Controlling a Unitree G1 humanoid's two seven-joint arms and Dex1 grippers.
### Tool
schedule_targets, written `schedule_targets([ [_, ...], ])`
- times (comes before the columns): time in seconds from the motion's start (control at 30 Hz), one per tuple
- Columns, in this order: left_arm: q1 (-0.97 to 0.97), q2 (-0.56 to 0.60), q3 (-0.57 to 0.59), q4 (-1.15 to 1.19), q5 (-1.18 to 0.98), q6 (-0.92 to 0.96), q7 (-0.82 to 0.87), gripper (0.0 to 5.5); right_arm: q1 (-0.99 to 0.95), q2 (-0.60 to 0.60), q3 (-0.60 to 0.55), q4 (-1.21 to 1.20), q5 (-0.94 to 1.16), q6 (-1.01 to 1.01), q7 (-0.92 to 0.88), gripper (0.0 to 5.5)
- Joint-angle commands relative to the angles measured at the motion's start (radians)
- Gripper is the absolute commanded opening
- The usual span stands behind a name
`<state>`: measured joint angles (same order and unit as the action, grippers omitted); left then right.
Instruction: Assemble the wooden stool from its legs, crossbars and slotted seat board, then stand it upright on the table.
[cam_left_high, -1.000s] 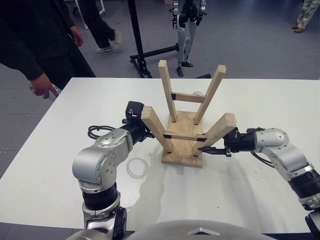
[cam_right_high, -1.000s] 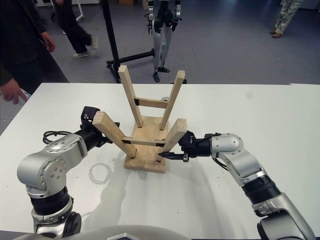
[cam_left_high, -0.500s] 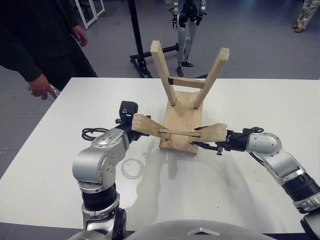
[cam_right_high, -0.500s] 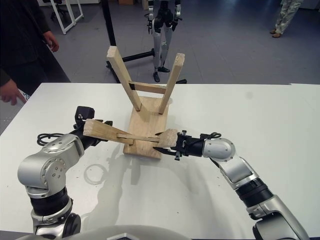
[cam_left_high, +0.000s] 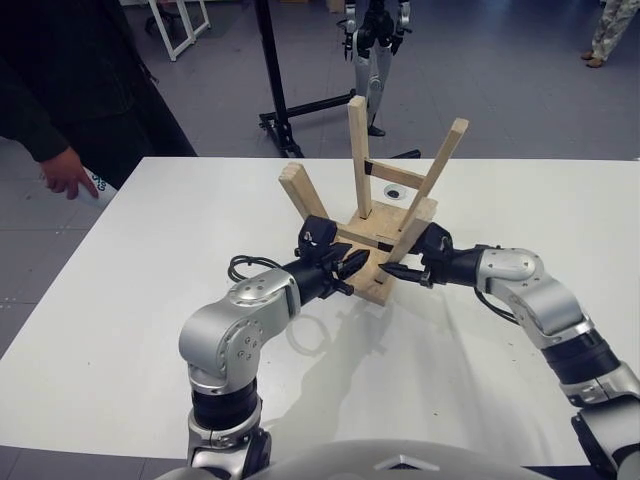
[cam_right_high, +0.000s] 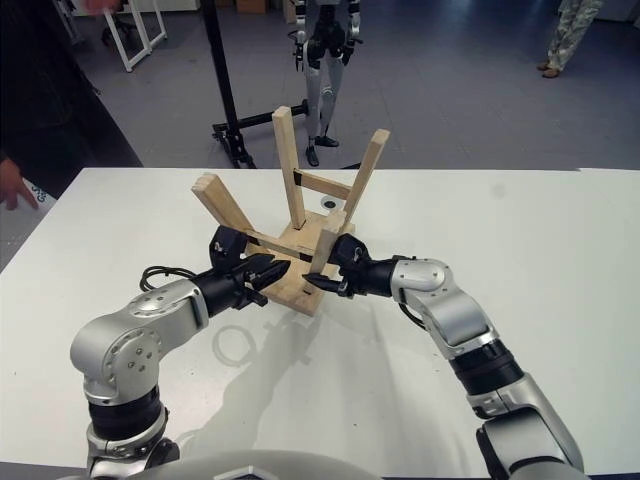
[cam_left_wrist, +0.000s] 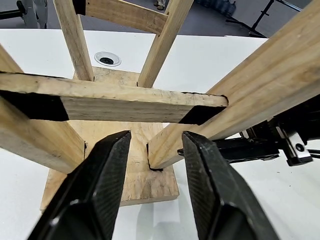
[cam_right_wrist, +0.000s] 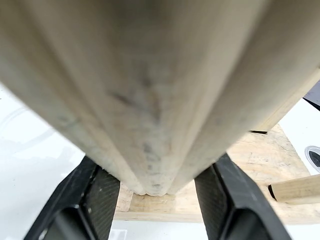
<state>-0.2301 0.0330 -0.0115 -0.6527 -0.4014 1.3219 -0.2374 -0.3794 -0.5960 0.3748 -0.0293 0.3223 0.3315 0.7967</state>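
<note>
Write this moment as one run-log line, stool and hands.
stool: inverted, seat board on table | left hand: open, by near crossbar | right hand: part open around right near leg

I'm driving two arms, the left arm (cam_left_high: 235, 330) and the right arm (cam_left_high: 535, 305), both in rounded silver-grey shells split by black joint rings. Each forearm turns matt black toward the wrist. A thin black cable (cam_left_high: 243, 266) loops out beside the left forearm. The left fingers (cam_left_wrist: 100, 190) are broad, black and finely textured.
</note>
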Motion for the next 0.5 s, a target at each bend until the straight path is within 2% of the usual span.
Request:
schedule_targets([
  [0.03, 0.01, 0.007, -0.013, 0.001, -0.008, -0.007, 0.014, 1.91, 0.027, 0.009, 0.028, 0.002, -0.057, 0.088, 0.016, 2.74],
  [0.3, 0.02, 0.025, -0.026, 0.004, -0.016, -0.004, 0.021, 1.91, 0.013, 0.02, 0.003, -0.029, -0.103, 0.105, 0.035, 4.72],
  [0.43, 0.053, 0.19, 0.033, -0.032, -0.065, 0.059, -0.068, 1.91, -0.032, 0.025, 0.06, -0.232, -0.077, 0.225, 0.103, 5.46],
  [0.5, 0.055, 0.326, 0.097, -0.036, -0.099, 0.075, -0.142, 1.91, -0.076, 0.068, 0.085, -0.264, -0.073, 0.271, 0.106, 5.46],
])
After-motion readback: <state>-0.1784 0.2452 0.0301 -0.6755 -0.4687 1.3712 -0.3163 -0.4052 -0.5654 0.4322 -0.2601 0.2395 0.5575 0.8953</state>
